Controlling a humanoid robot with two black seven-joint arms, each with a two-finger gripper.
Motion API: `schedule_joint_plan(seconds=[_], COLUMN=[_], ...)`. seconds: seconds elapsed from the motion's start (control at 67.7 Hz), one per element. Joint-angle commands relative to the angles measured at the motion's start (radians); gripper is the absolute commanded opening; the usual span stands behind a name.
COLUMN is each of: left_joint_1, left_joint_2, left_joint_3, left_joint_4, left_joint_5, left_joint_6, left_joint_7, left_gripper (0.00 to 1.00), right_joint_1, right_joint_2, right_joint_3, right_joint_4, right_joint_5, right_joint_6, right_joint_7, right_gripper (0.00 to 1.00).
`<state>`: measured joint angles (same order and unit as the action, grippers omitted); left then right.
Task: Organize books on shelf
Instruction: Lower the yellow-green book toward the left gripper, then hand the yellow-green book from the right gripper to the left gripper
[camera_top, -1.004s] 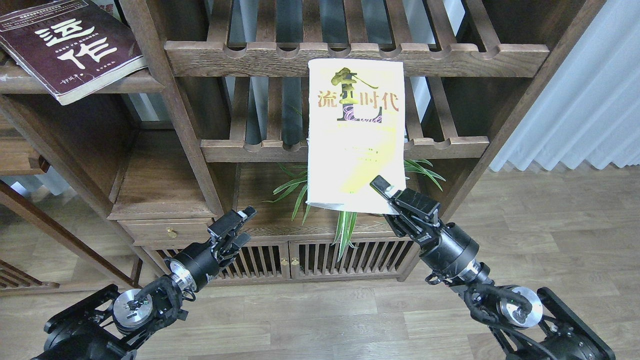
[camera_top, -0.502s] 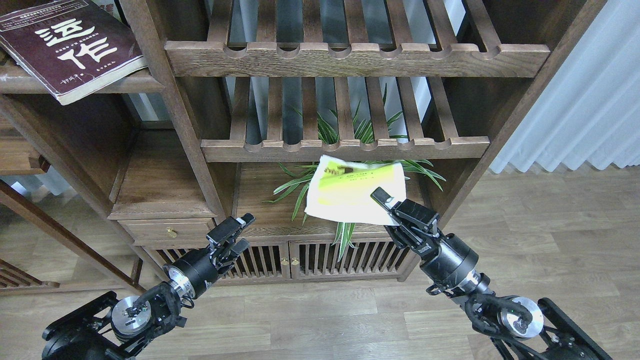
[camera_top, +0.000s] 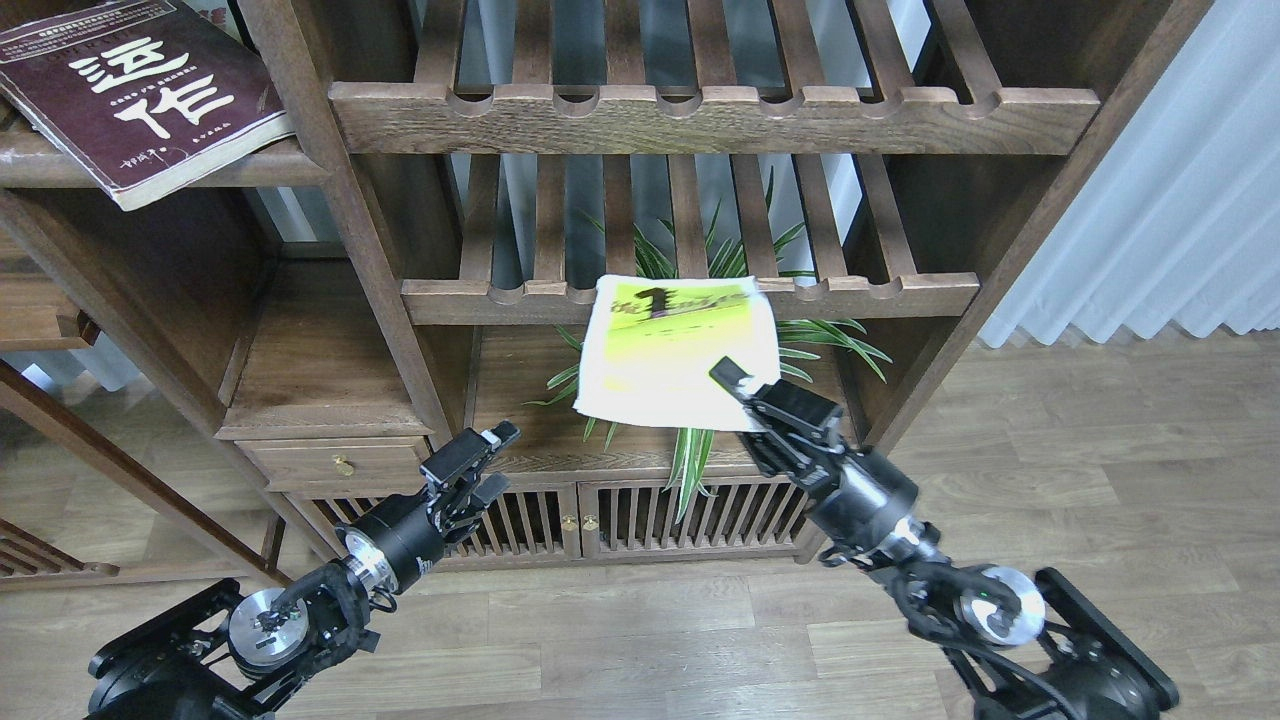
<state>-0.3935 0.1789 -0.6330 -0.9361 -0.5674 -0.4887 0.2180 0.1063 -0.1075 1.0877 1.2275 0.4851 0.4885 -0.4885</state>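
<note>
Right hand (camera_top: 742, 392) is clenched on the near right corner of the yellow-green book (camera_top: 675, 350) and holds it in the air, tilted, with the cover turned upward. One finger (camera_top: 728, 374) lies on top of the pale cover. The far edge of this book is in front of the scalloped front rail of the lower slatted rack (camera_top: 690, 298), and the green plant (camera_top: 690, 330) shows behind and below it. I cannot tell if the book touches that rail.

Left hand (camera_top: 480, 465) is released and holds nothing; its two fingers stand apart, in front of the low cabinet with the slatted doors (camera_top: 580, 515), well apart from the book.

At the top left corner the maroon book (camera_top: 140, 95) with white characters lies on the plank shelf (camera_top: 250, 168), and its near corner hangs over the rounded front edge.
</note>
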Motion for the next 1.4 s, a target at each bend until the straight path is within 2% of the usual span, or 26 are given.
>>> schedule_joint_plan(seconds=[0.0, 0.295, 0.842, 0.975, 1.388], left_joint_1=[0.022, 0.088, 0.071, 0.051, 0.028], left_joint_2=[0.031, 0.071, 0.074, 0.044, -0.104], left_joint_3=[-0.011, -0.077, -0.126, -0.125, -0.123], left_joint_4=[-0.043, -0.076, -0.09, -0.082, -0.064], left_joint_5=[0.0, 0.0, 0.0, 0.0, 0.003], left_joint_6=[0.0, 0.0, 0.0, 0.0, 0.0], left_joint_7=[-0.003, -0.005, -0.002, -0.002, 0.001], left_gripper=[0.98, 0.98, 0.98, 0.96, 0.96], right_joint_1=[0.004, -0.005, -0.03, -0.025, -0.013], right_joint_2=[0.011, 0.031, 0.058, 0.107, 0.108], right_joint_3=[-0.014, -0.02, -0.046, -0.078, -0.091], right_joint_4=[-0.04, -0.125, -0.145, -0.145, -0.145], right_joint_5=[0.0, 0.001, -0.031, -0.049, -0.109], right_joint_6=[0.0, 0.0, 0.0, 0.0, 0.0], right_joint_7=[0.0, 0.0, 0.0, 0.0, 0.0], right_gripper=[0.02, 0.03, 0.03, 0.03, 0.03])
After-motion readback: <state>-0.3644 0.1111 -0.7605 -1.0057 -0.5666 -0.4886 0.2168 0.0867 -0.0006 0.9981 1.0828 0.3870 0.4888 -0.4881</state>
